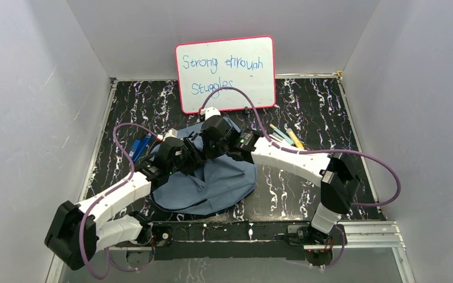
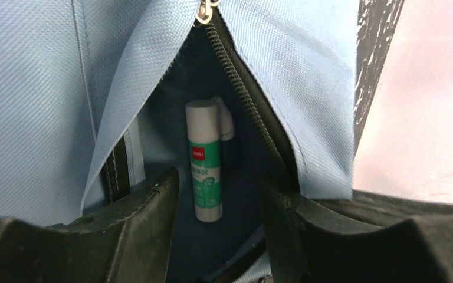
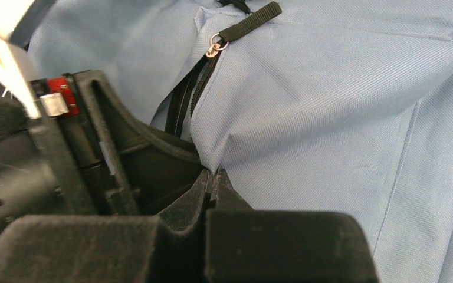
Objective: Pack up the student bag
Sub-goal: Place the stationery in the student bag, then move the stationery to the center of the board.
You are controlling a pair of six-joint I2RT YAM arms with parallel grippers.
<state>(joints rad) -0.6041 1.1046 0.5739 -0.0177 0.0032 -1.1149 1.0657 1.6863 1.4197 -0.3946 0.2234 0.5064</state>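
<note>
The student bag (image 1: 224, 183) lies flat on the black marbled table (image 1: 307, 194) under both wrists, with its zipped mouth turned up toward them. The right gripper (image 3: 210, 177) has its 2 fingers pressed together on the grey-blue fabric at the lip of the opening, clamping that edge. The zipper pull (image 3: 217, 42) and its dark strap lie farther along the same seam, beyond the fingertips.

The left gripper (image 2: 218, 186) sits at the mouth of the bag with its 2 fingers apart and nothing held between them. Just past its fingertips, inside the dark pocket, a white and green glue stick (image 2: 205, 165) lies lengthwise in line with the gap. A white-capped pen (image 2: 227, 124) is tucked just behind it. The zipper (image 2: 248, 100) runs up the right side of the opening from the right finger.

Farther out past both grippers, the pink-framed whiteboard (image 1: 225, 73) leans on the back wall. Blue pens (image 1: 140, 146) lie beside the bag on the left arm's side, and more pens (image 1: 286, 137) lie on the right arm's side.
</note>
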